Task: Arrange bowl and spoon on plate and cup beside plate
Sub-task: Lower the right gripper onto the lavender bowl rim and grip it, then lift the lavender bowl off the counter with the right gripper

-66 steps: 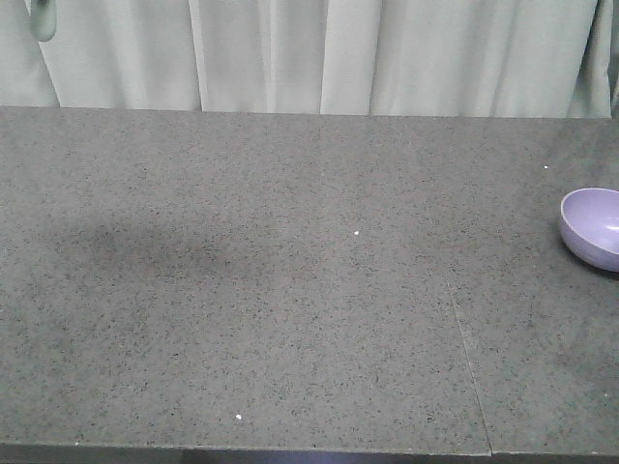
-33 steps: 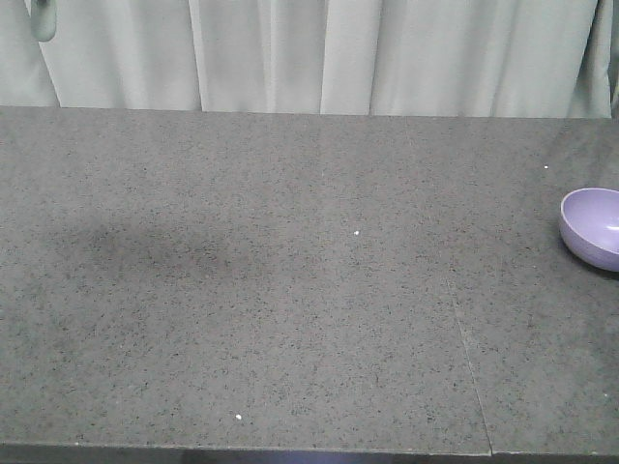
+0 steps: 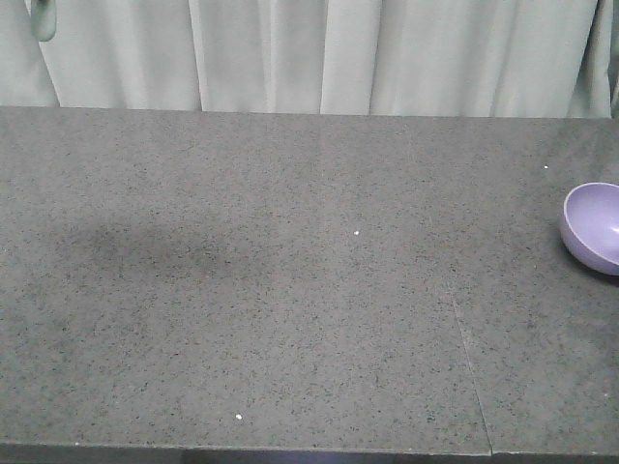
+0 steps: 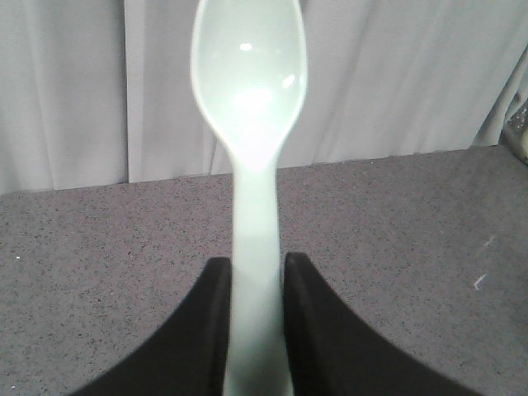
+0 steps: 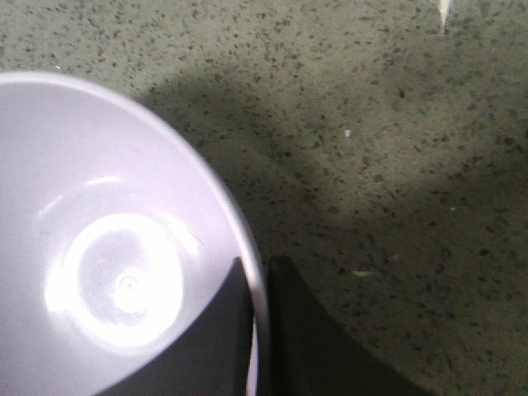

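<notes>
Bottom centre of the left wrist view, the left end effector is clamped on the handle of the pale mint spoon, its oval head pointing to the top of the frame. The right end effector pinches the rim of the lavender bowl, one finger inside, one outside. The front view shows the bowl at the right edge, against the speckled grey worktop, with pale curtains behind.

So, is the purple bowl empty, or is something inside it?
Empty. In the right wrist view the bowl shows a bare glossy inside; the right claw pinches its rim.
</notes>
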